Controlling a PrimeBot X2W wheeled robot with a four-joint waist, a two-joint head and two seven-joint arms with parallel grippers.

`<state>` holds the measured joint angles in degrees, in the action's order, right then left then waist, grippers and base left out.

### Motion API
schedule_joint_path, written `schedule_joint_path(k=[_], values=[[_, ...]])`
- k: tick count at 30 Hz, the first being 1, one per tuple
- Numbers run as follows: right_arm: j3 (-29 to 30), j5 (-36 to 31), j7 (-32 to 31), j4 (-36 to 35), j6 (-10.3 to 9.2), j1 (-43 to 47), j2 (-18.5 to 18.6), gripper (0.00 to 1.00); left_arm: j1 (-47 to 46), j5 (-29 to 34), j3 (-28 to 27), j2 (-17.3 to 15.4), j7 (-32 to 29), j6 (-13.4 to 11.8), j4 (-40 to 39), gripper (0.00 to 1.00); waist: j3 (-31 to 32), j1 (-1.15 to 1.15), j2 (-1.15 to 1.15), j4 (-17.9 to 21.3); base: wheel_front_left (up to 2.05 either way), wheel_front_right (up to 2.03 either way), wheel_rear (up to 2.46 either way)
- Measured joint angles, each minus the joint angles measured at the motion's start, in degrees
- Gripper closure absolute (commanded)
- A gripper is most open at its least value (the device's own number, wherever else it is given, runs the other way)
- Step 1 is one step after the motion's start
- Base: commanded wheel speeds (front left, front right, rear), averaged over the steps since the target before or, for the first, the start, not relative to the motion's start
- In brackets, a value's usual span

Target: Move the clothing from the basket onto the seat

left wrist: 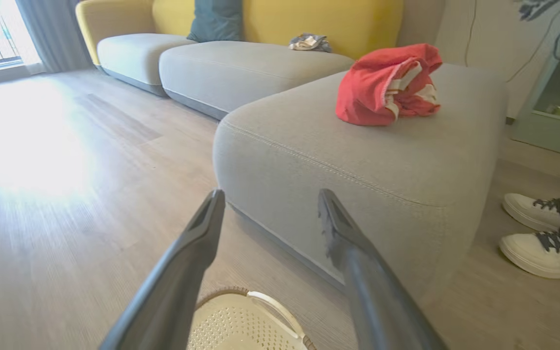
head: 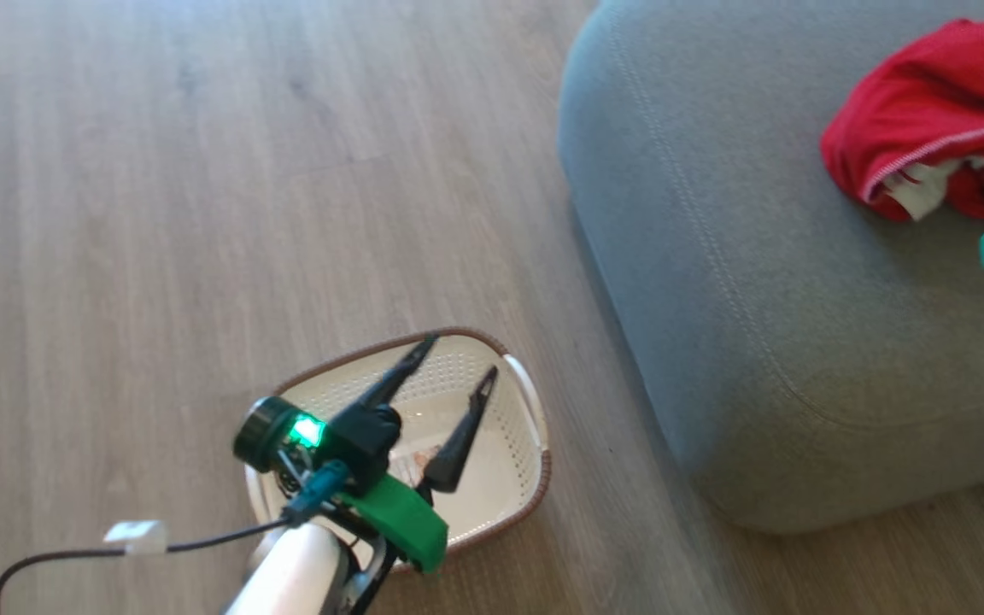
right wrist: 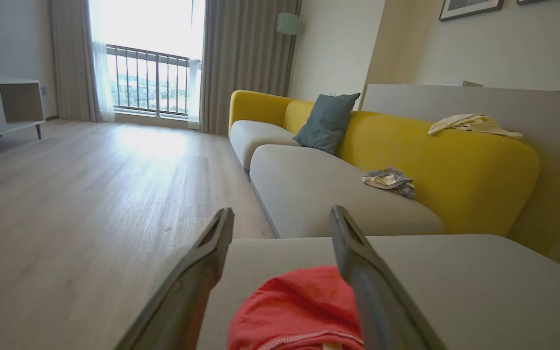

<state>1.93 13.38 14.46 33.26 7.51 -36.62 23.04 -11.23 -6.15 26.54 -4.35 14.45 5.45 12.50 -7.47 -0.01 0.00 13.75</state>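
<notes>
Seat [head: 714, 256] has the clothing [head: 902, 111], so you look done. Right gripper [right wrist: 280, 216] hangs above it, left gripper [head: 461, 359] over basket [head: 535, 478], both wide and empty.

Red clothing [left wrist: 387, 85] bunched on grey seat [left wrist: 358, 160], left gripper [left wrist: 271, 197] spread wide, cream basket [left wrist: 241, 321] low between its fingers, wooden floor [left wrist: 66, 194], person's white shoes [left wrist: 533, 233] at right

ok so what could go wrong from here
1. The right gripper sits open just over the clothing on the seat; pulling back could snag the cloth and drag it off.
2. The left gripper hangs open above the basket; a low move could clip its rim and shove it.
3. A person's shoes stand beside the seat, so a wide arm swing may come near them.
</notes>
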Motion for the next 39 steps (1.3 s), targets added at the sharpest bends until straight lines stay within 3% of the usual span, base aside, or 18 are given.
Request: schedule_joint_path(k=[9,14,20,32,35,39], values=[[-0.9,3.1,0.0,-15.0,-0.01,10.1,-5.6,0.00,1.6,-0.6,-9.8,1.1,0.0,-3.1,-5.7,0.00,1.9,0.00,0.00,-6.2,0.00,0.00,0.00],[-2.8,4.0,0.0,-19.1,-0.01,15.9,-8.7,0.00,4.1,0.2,-16.2,1.4,0.0,-8.4,-6.5,0.00,3.1,0.00,0.00,-10.5,0.00,0.00,0.00],[-4.1,4.6,0.0,-20.6,-0.01,22.8,-11.7,0.00,4.9,0.0,-17.4,1.5,0.0,-11.3,-8.0,0.00,4.1,0.00,0.00,-14.9,0.00,0.00,0.00],[-3.9,3.8,0.0,-17.4,-0.01,29.9,-16.1,0.00,9.2,-3.1,-17.5,1.5,0.0,-12.2,-3.8,0.00,5.8,0.00,0.00,-19.4,0.00,0.00,0.00],[-3.9,3.8,0.0,-16.9,-0.01,30.6,-16.6,0.00,9.3,-4.7,-17.1,1.5,0.0,-9.6,-0.9,0.00,6.1,0.00,0.00,-19.6,0.00,0.00,0.00],[-4.5,3.1,0.0,-16.5,-0.01,31.8,-17.2,0.00,10.1,-4.9,-17.6,1.5,0.0,-9.7,-0.5,0.00,6.5,0.00,0.00,-20.0,0.00,0.00,0.00]])
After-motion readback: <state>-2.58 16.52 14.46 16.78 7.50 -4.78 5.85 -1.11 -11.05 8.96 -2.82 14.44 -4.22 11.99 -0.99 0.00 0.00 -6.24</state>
